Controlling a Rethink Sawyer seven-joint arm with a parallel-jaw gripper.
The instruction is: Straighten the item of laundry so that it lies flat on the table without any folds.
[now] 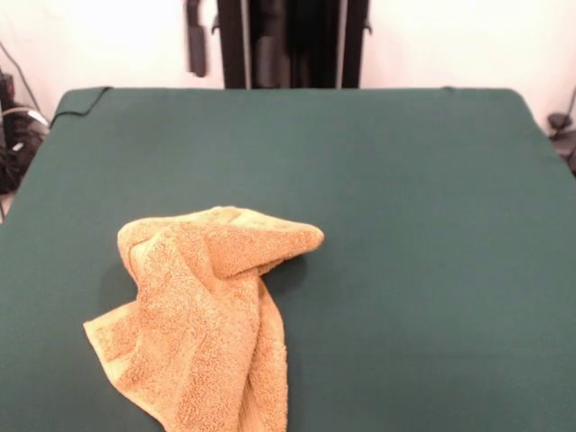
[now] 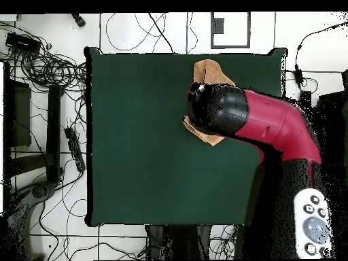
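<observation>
The item of laundry (image 1: 198, 315), an orange-tan terry towel, lies crumpled on the table (image 1: 405, 225) at the front left. Its upper part is folded over into a thick ridge, and a long flap runs down past the picture's lower edge. In the overhead view the red and black arm (image 2: 272, 126) reaches over the towel (image 2: 207, 70) and covers its middle, so only the two ends show. The arm's black end (image 2: 217, 109) hides whatever hangs under it. No gripper shows in either view.
The green cloth of the table (image 2: 136, 136) stretches wide to the left of the towel in the overhead view. Tangled cables (image 2: 47, 68) and dark equipment lie on the floor beside the table. A black frame (image 1: 288, 45) stands behind the table's far edge.
</observation>
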